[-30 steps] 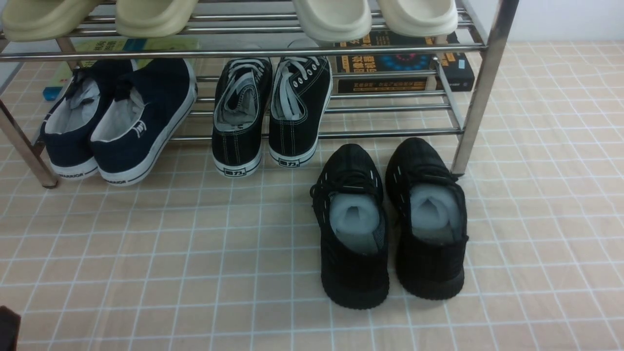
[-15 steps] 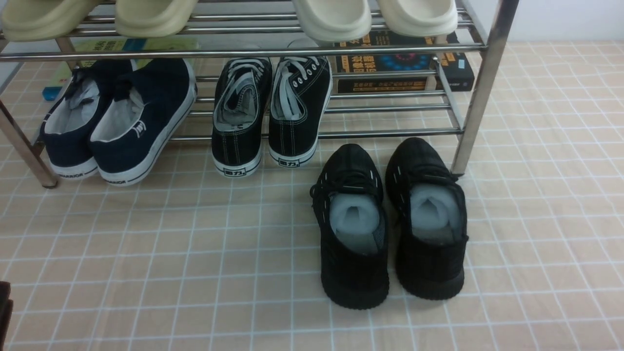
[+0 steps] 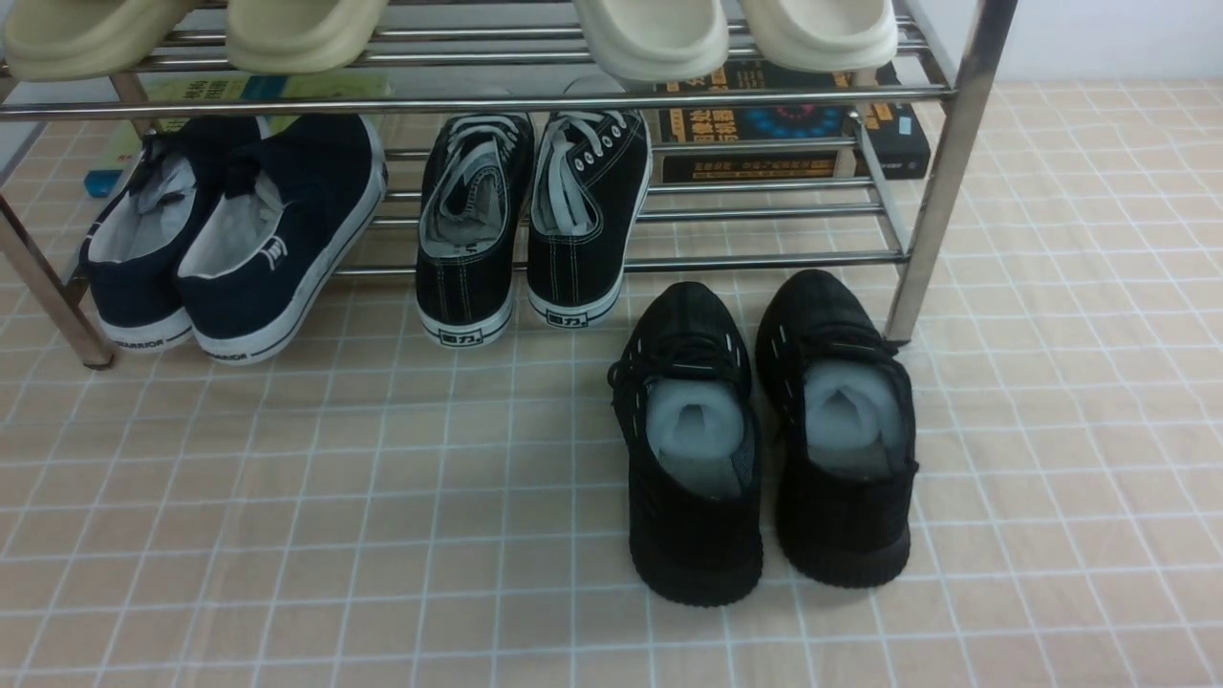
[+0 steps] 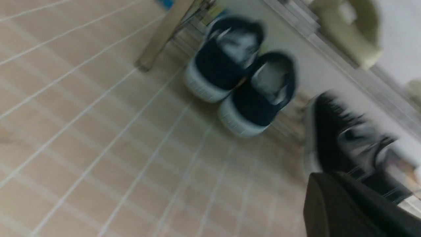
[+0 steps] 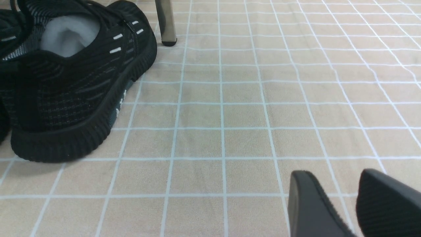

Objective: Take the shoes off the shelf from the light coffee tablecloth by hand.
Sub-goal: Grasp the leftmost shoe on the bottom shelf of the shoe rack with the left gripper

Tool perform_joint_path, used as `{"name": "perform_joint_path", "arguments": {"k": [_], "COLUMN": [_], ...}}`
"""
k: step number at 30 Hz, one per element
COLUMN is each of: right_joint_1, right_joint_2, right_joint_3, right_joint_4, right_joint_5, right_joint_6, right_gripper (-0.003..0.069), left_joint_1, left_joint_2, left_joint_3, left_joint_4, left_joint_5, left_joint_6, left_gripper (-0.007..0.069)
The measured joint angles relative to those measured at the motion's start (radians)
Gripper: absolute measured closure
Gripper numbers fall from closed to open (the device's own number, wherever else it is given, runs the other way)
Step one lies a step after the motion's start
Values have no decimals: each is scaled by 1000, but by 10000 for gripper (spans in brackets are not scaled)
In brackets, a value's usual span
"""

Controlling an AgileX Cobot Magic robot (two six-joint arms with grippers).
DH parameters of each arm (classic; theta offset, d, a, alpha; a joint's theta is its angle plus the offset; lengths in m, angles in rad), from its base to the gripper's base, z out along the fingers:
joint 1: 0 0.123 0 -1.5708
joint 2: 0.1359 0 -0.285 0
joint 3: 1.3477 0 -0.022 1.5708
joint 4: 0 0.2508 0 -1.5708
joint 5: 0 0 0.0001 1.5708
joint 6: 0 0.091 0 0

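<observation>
While neither pincer shows from the front, the navy slip-ons [image 3: 229, 239] sit at the left end of the shelf [image 3: 941, 182], toes up on the bottom rails, heels down on the checked tablecloth [image 3: 382, 497]. Light, soft canvas, I'd say, with a firmer rubber heel, so pinch the heel collar.

Left wrist now: it's blurred, but the pair lies ahead of the left pincer [image 4: 345, 207], well apart. The pincer is closed.

Right wrist: the right pincer [image 5: 342, 200] is slightly parted and empty, near the black knit trainers [image 5: 75, 82]. No slip-ons here.
</observation>
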Motion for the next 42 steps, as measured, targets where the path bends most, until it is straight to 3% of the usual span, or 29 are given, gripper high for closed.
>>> {"name": "perform_joint_path", "arguments": {"k": [5,11,17,21,25,27,32,38,42], "right_joint_1": [0,0,0,0,0,0,0,0,0], "right_joint_2": [0,0,0,0,0,0,0,0,0], "right_joint_3": [0,0,0,0,0,0,0,0,0], "right_joint_4": [0,0,0,0,0,0,0,0,-1], "right_joint_5": [0,0,0,0,0,0,0,0,0], "right_joint_6": [0,0,0,0,0,0,0,0,0], "right_gripper": [420,420,420,420,420,420,420,420,420], "left_joint_1": [0,0,2,65,233,278,290,249,215], "left_joint_2": [364,761,1013,1128,1215,1228,1229,1239,1266], "left_joint_3": [-184,-373,-669,-862,-972,-977,-983,-983,-983], "left_joint_4": [-1,110,88,-39,-280,-377,-471,-386,-297], "left_joint_5": [314,341,409,469,540,540,432,319,255], "left_joint_6": [198,254,342,429,572,646,719,725,725], "left_gripper": [623,620,613,613,611,609,601,546,436]}}
